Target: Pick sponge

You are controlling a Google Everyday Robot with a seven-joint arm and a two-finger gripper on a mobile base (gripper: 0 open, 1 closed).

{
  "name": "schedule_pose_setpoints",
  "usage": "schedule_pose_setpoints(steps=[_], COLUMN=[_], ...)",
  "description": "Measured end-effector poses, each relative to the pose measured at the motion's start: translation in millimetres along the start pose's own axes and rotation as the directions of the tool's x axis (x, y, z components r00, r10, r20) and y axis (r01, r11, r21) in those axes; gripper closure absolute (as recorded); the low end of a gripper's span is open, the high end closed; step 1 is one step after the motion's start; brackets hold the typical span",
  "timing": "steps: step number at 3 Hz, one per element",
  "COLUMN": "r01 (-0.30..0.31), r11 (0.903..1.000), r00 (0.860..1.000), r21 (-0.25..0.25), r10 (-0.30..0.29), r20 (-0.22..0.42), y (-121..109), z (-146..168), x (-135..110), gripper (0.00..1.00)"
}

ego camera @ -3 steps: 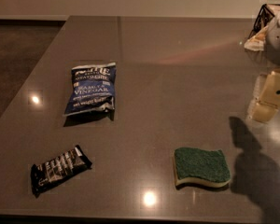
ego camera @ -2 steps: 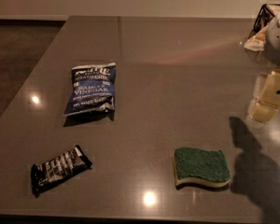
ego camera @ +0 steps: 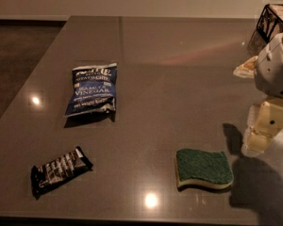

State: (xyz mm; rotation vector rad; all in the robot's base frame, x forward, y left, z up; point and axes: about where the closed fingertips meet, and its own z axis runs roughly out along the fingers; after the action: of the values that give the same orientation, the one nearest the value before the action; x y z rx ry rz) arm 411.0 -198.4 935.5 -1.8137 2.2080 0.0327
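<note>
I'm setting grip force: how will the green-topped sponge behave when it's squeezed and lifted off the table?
The sponge looks like soft foam under a rough scouring top, so it probably compresses and resists slipping. Lying flat on the table, it seems unlikely to roll. The gripper hangs right of it, apart.

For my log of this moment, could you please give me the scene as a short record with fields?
surface: dark grey table
target: sponge, green side up, flat, near the front edge
gripper: gripper at the right edge, apart from the sponge, to its right
others: blue chip bag left of centre; black snack bar front left
</note>
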Motion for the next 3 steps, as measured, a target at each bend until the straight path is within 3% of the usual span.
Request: schedule_pose_setpoints(steps=[1,3], r01=[0.046,0.094], r11=[0.997,0.99], r00=[0.999,0.994], r21=[-0.063,-0.105], r10=[-0.045,-0.089], r20=[0.024,0.059], y=[32,58], z=[35,74], x=[-2,-8], gripper=[0.0,0.0])
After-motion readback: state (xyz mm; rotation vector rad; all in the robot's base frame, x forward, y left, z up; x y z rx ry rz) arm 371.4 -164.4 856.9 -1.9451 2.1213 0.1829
